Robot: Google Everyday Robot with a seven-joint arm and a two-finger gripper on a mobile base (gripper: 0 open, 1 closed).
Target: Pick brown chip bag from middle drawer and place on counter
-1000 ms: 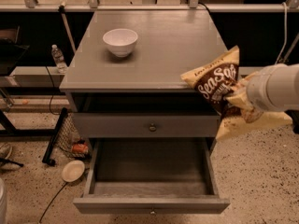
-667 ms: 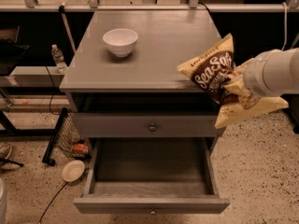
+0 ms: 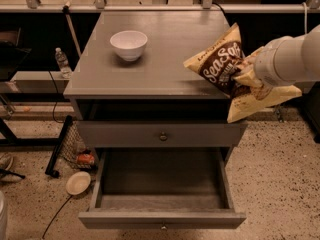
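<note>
The brown chip bag (image 3: pixel 223 66), dark brown with white "SeaSalt" lettering and cream-yellow edges, hangs tilted over the counter's right front corner. My gripper (image 3: pixel 246 75) comes in from the right on a white arm and is shut on the brown chip bag's right side. The bag's lower end sticks out past the counter's right edge. The counter (image 3: pixel 165 49) is the flat grey cabinet top. A drawer (image 3: pixel 161 191) stands pulled open at the bottom, plain grey inside with nothing in it.
A white bowl (image 3: pixel 128 44) stands on the counter's back left. A shut knobbed drawer front (image 3: pixel 162 135) sits one tier above the open drawer. On the floor at left are a tan disc (image 3: pixel 78 182) and a wire basket (image 3: pixel 75 146), and a water bottle (image 3: pixel 62 62) stands on a raised ledge left of the cabinet.
My gripper has lifted the brown chip bag up and slightly left, from beside the cabinet's right front corner to over the counter's right edge.
</note>
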